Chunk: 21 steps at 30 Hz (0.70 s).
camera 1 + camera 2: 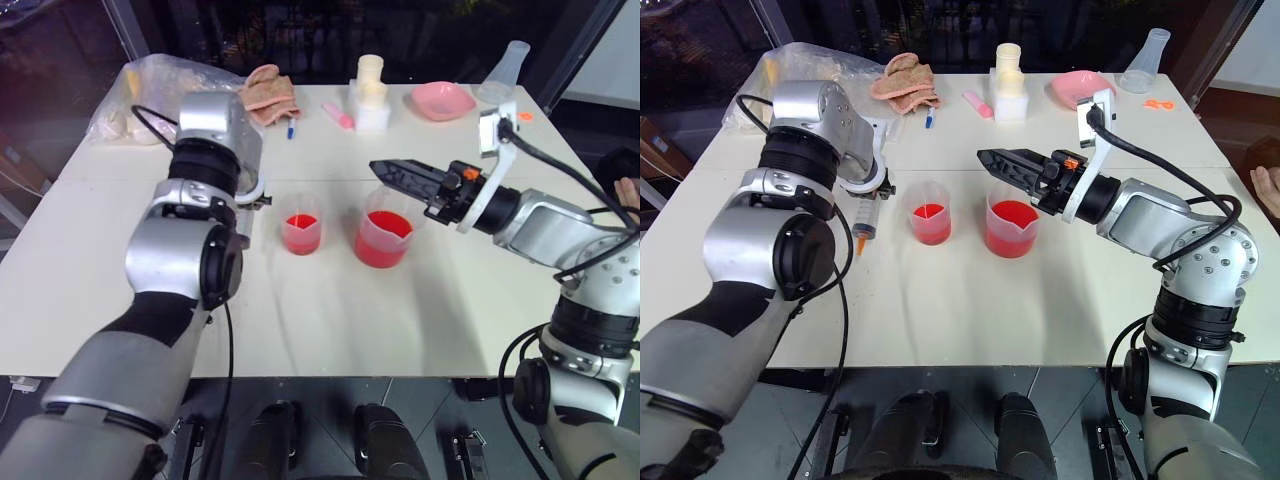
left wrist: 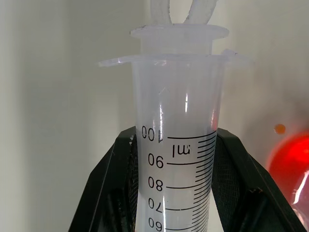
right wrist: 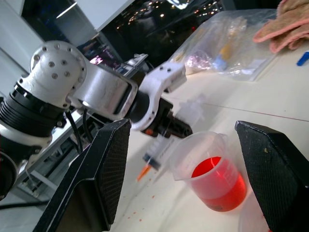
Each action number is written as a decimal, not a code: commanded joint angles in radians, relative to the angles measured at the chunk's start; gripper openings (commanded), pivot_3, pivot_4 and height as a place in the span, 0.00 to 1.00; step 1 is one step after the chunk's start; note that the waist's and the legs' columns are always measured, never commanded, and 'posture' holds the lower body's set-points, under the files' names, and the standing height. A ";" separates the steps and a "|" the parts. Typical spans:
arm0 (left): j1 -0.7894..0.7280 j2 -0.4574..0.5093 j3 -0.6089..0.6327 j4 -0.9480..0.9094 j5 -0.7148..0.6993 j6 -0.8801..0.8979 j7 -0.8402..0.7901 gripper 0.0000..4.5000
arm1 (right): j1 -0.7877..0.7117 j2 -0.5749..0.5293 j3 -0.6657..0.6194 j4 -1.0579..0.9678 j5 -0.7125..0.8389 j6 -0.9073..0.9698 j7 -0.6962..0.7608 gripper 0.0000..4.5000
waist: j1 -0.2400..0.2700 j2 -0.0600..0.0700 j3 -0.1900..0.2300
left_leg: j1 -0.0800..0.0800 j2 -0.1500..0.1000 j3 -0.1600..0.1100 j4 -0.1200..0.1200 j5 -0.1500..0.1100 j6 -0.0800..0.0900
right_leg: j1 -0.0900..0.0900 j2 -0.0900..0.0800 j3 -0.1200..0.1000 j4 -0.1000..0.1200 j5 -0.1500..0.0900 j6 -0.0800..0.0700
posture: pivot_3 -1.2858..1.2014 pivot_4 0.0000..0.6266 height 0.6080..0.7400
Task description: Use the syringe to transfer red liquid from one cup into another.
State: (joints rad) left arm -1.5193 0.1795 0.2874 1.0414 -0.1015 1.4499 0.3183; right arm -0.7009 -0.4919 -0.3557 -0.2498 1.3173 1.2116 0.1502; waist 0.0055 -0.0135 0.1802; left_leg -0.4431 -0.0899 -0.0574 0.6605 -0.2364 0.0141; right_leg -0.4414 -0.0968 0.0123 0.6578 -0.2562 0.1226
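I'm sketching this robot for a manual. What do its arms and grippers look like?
Both arms are rounded silver-grey shells joined by black ribbed rings, with black cables looped along them. Each ends in a white wrist bracket carrying two black wedge-shaped fingers with textured pads: the left gripper and the right gripper, which also bears a small orange tab.

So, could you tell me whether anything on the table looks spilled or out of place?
Yes: small reddish droplets speckle the white table beside the smaller clear plastic cup of red liquid, beneath the large clear syringe's orange tip. Both that cup and the wider clear beaker stand upright, so it looks like drips, not a tip-over.
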 commanded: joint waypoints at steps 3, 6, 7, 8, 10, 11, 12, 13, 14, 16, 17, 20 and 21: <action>-0.001 -0.007 0.083 -0.007 0.008 -0.019 0.070 0.34 | 0.000 -0.020 -0.002 -0.039 0.043 -0.033 -0.020 0.78 | 0.003 0.000 0.000 | 0.000 0.000 0.000 0.000 0.000 0.000 | -0.001 0.000 0.000 0.001 0.000 0.000 | 0.52 0.24 1.00; 0.028 -0.024 0.132 -0.008 0.004 -0.032 0.112 0.34 | 0.004 -0.027 0.005 -0.043 0.053 -0.045 -0.030 0.78 | 0.005 0.000 0.000 | 0.000 0.000 0.000 0.001 0.000 0.000 | -0.001 0.000 0.000 0.001 0.000 0.000 | 0.52 0.24 1.00; 0.040 -0.030 0.142 -0.008 0.005 -0.031 0.123 0.34 | 0.006 -0.028 0.008 -0.046 0.056 -0.048 -0.033 0.78 | 0.005 0.000 0.000 | 0.000 0.000 0.000 0.001 0.000 0.000 | 0.000 0.000 0.000 0.001 0.000 0.000 | 0.52 0.24 1.00; 0.049 -0.035 0.144 -0.010 0.009 -0.030 0.131 0.34 | 0.007 -0.029 0.010 -0.046 0.059 -0.051 -0.036 0.78 | 0.006 0.000 0.000 | 0.000 0.000 0.000 0.001 0.000 0.000 | 0.000 0.000 0.000 0.001 0.000 0.000 | 0.52 0.24 1.00; 0.057 -0.040 0.147 -0.020 0.012 -0.029 0.137 0.50 | 0.008 -0.033 0.014 -0.046 0.064 -0.056 -0.041 0.80 | 0.005 0.000 0.000 | 0.000 0.000 0.000 0.001 0.000 0.000 | 0.000 0.000 0.000 0.001 0.000 0.000 | 0.52 0.24 1.00; 0.059 -0.042 0.148 -0.025 0.011 -0.029 0.139 0.56 | 0.009 -0.036 0.015 -0.047 0.067 -0.059 -0.042 0.80 | 0.006 0.000 0.000 | 0.000 0.000 0.000 0.001 0.000 0.000 | -0.001 0.000 0.000 0.001 0.000 0.000 | 0.52 0.24 1.00; 0.059 -0.043 0.153 -0.029 0.008 -0.024 0.138 0.62 | 0.010 -0.038 0.017 -0.047 0.070 -0.061 -0.044 0.80 | 0.006 0.000 0.000 | 0.000 0.000 0.000 0.001 0.000 0.000 | -0.001 0.000 0.000 0.002 0.000 0.000 | 0.52 0.24 1.00; 0.060 -0.043 0.156 -0.033 0.004 -0.021 0.136 0.70 | 0.011 -0.041 0.019 -0.047 0.073 -0.064 -0.046 0.80 | 0.006 0.000 0.000 | 0.000 0.000 0.000 0.001 0.000 0.000 | 0.000 0.000 0.000 0.003 0.000 0.000 | 0.52 0.24 1.00; 0.061 -0.044 0.160 -0.035 0.003 -0.022 0.136 0.76 | 0.011 -0.042 0.021 -0.046 0.074 -0.067 -0.047 0.80 | 0.005 0.000 0.000 | 0.000 0.000 0.000 0.001 0.000 0.000 | -0.001 0.000 0.000 0.003 0.000 0.000 | 0.52 0.24 1.00; 0.066 -0.045 0.164 -0.045 0.004 -0.013 0.139 0.86 | 0.012 -0.046 0.025 -0.046 0.076 -0.072 -0.047 0.80 | 0.005 0.000 0.000 | 0.000 0.000 0.000 0.001 0.000 0.000 | -0.001 0.000 0.000 0.003 0.000 0.000 | 0.52 0.24 1.00; 0.070 -0.045 0.160 -0.054 0.007 -0.007 0.137 0.92 | 0.012 -0.047 0.026 -0.046 0.078 -0.075 -0.048 0.80 | 0.005 0.000 0.000 | 0.000 0.000 0.000 0.001 0.000 0.000 | -0.001 0.000 0.000 0.003 0.000 0.000 | 0.52 0.24 1.00; 0.085 -0.041 0.142 -0.108 0.013 0.006 0.122 1.00 | 0.017 -0.054 0.030 -0.048 0.084 -0.082 -0.050 0.80 | 0.005 0.000 0.000 | 0.000 0.000 0.000 0.002 0.000 0.000 | -0.001 0.000 0.000 0.004 0.000 0.000 | 0.52 0.24 1.00; 0.089 -0.039 0.139 -0.127 0.011 0.009 0.113 1.00 | 0.017 -0.056 0.032 -0.047 0.085 -0.084 -0.051 0.80 | 0.005 0.000 0.000 | 0.000 0.000 0.000 0.002 0.000 0.000 | -0.001 0.000 0.000 0.004 0.000 0.000 | 0.52 0.24 1.00</action>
State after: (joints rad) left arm -1.4300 0.1336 0.4407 0.9731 -0.0941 1.4492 0.4460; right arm -0.6793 -0.5318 -0.3186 -0.2620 1.3797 1.1479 0.0997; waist 0.0101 -0.0134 0.1800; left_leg -0.4430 -0.0903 -0.0570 0.6621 -0.2361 0.0137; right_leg -0.4420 -0.0972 0.0126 0.6616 -0.2562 0.1226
